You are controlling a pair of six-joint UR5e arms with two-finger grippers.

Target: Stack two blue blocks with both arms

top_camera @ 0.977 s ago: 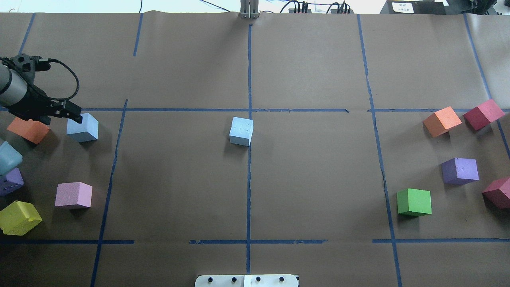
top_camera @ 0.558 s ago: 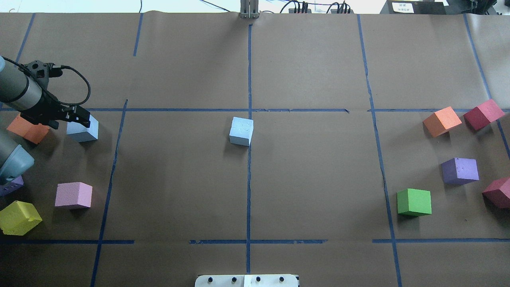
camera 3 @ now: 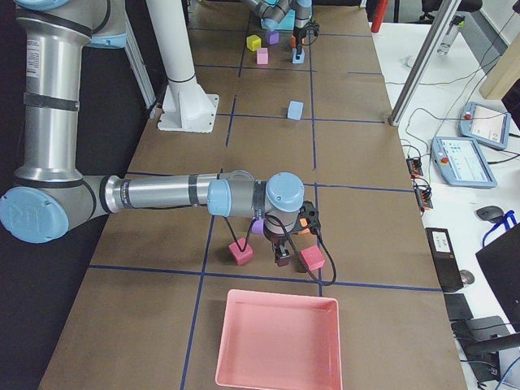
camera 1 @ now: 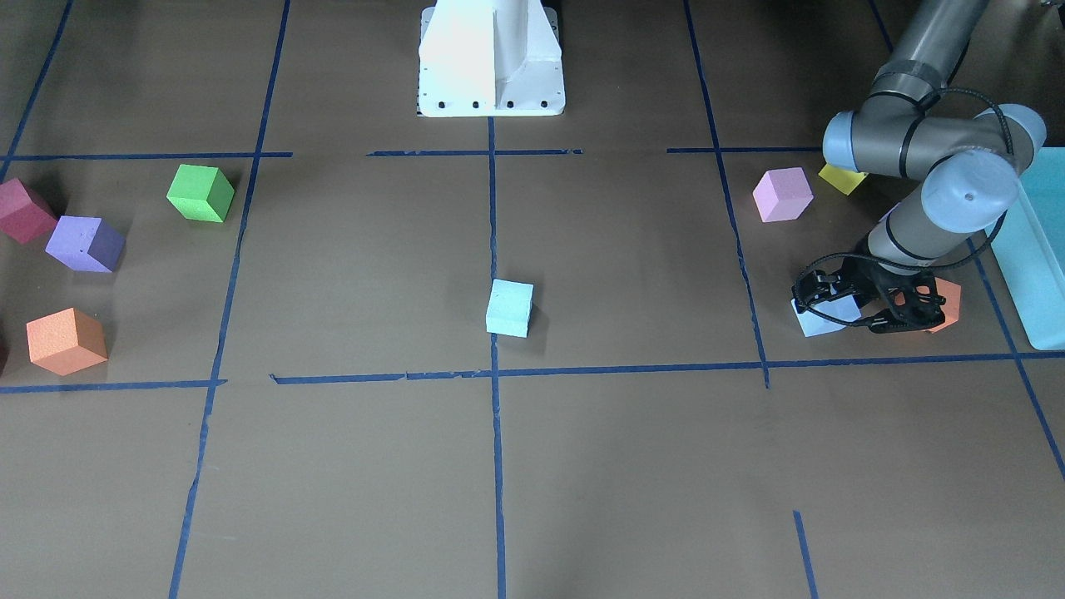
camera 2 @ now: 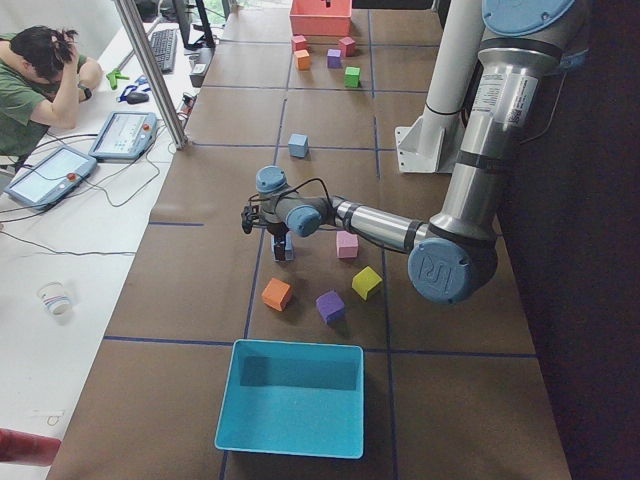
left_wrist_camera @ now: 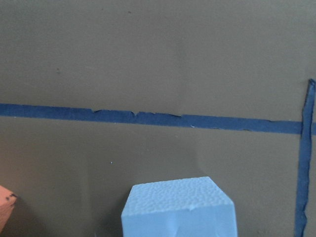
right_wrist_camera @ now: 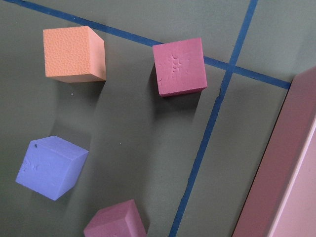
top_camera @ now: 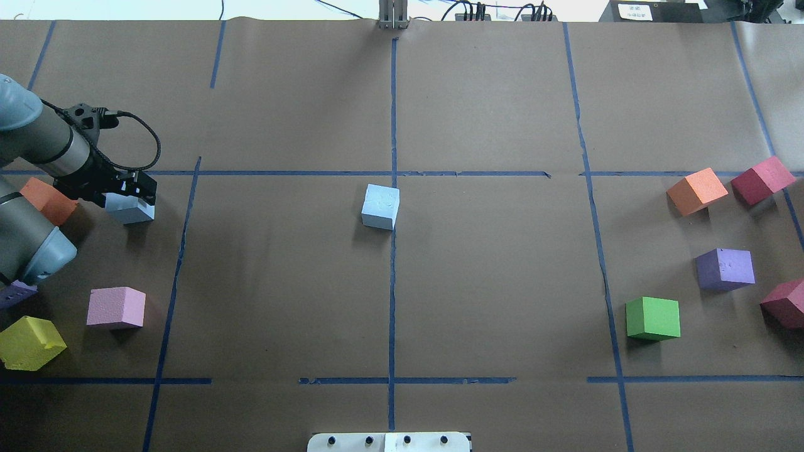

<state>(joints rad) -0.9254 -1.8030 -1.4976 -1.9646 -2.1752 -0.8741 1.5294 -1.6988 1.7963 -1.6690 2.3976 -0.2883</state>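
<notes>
One pale blue block [top_camera: 380, 207] sits at the table's centre on the middle tape line; it also shows in the front view [camera 1: 509, 308]. The second blue block [top_camera: 132, 211] lies at the left and fills the bottom of the left wrist view [left_wrist_camera: 180, 207]. My left gripper [top_camera: 129, 193] is low over this block and open, with its jaws astride the block's top [camera 1: 825, 319]. My right gripper [camera 3: 280, 256] shows only in the exterior right view, hanging among the cubes at the right end. I cannot tell whether it is open or shut.
An orange cube [top_camera: 44, 198] sits just behind the left gripper. Pink [top_camera: 116, 307], yellow [top_camera: 30, 342] and purple [top_camera: 12, 294] cubes lie nearby. Orange [top_camera: 697, 190], dark red [top_camera: 762, 179], purple [top_camera: 725, 269] and green [top_camera: 653, 318] cubes lie at the right. A teal box [camera 2: 290, 400] and a pink tray [camera 3: 276, 341] stand at the table ends.
My left gripper has moved right and down, from beside the left blue block to over its top. The blocks have not moved.
</notes>
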